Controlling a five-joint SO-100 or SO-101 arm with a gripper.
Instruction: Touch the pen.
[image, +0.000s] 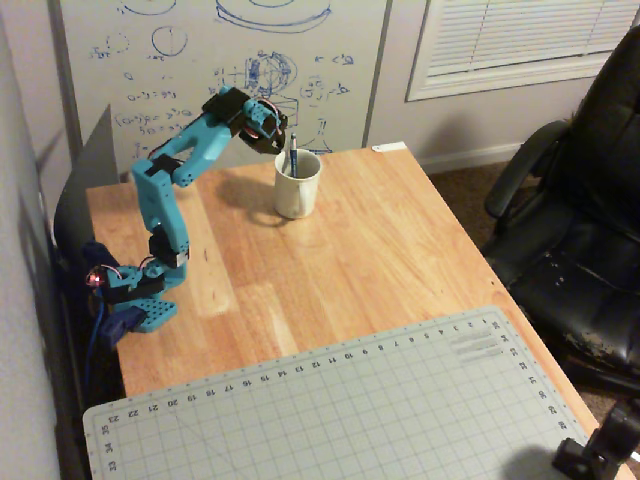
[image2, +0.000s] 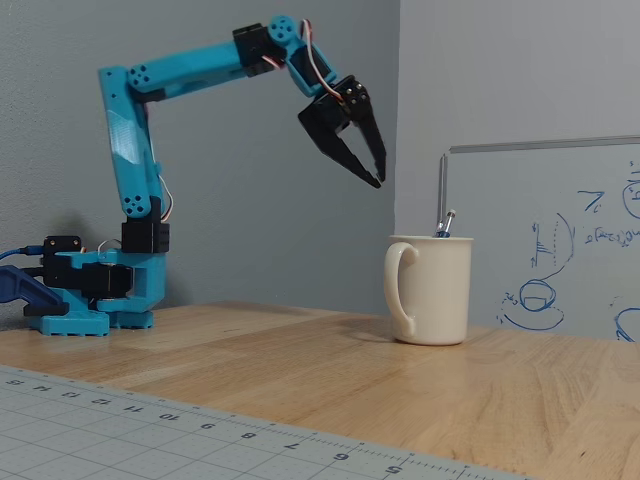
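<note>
Blue arm stands at the far left of the wooden counter (image: 400, 250), upper link upright, forearm stretched rightward. Black pincer (image2: 377, 176) hangs in the air, tips angled down and right, up and to the left of the white mug (image2: 430, 290) in the fixed view; its two fingers lie close together with the tips shut, holding nothing. The pen (image: 292, 157) stands tilted inside the mug, its top poking above the rim (image2: 444, 224). In the overhead view the pincer (image: 283, 143) sits just beside the pen's top; contact cannot be told. Grey cutting mat (image: 350, 410) covers the near end of the counter. Whiteboard (image: 220, 70) behind the mug, black office chair (image: 580, 220) at right.
</note>
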